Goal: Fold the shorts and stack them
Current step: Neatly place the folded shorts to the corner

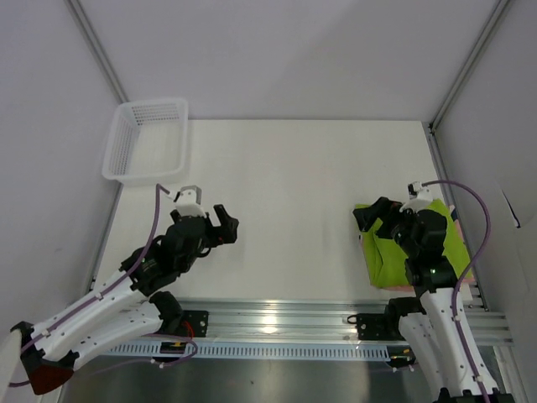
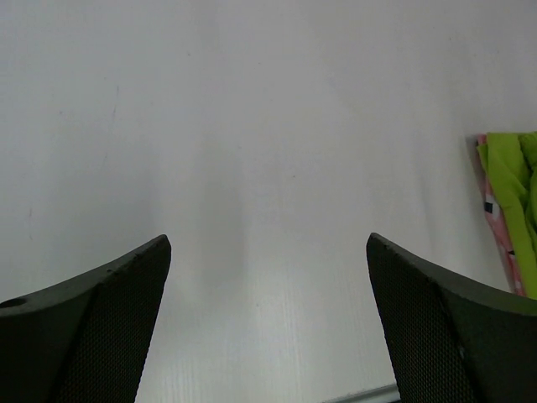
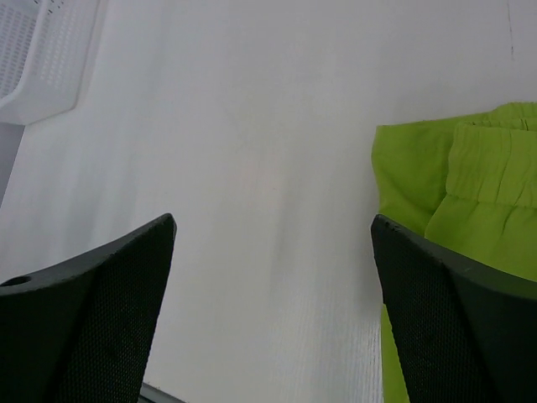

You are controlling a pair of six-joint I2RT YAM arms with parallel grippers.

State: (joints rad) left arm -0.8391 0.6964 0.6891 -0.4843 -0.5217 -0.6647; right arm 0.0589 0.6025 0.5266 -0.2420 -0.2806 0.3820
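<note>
The table (image 1: 294, 185) was a plain white board, with pale grey walls (image 1: 294, 50) close around it and slanting metal posts (image 1: 96, 50) in the far corners. A silver rail (image 1: 277, 323) ran along the near edge at 6 o'clock, where the two arms were bolted. A white mesh basket (image 1: 147, 138) sat at the 10 o'clock corner, jutting past the table's left edge.

The green shorts (image 1: 386, 260) lay folded at about 4 o'clock, hard against the right edge. They rested on top of the pink shorts (image 2: 493, 220), of which only thin strips showed along several sides.

The left gripper (image 1: 228, 222) hung over bare board at about 8 o'clock, its jaws spread wide and grasping nothing. The right gripper (image 1: 367, 217) hung at the inner edge of the green pair, also spread wide and empty. From its own camera the cloth (image 3: 478, 185) lay beside and beneath one finger (image 3: 453, 302).

From above, the right arm covered the middle of the green pair. The print on the pink strips was too small to make out beyond a few dark marks. The right wrist view caught only a corner of the basket (image 3: 42, 59).
</note>
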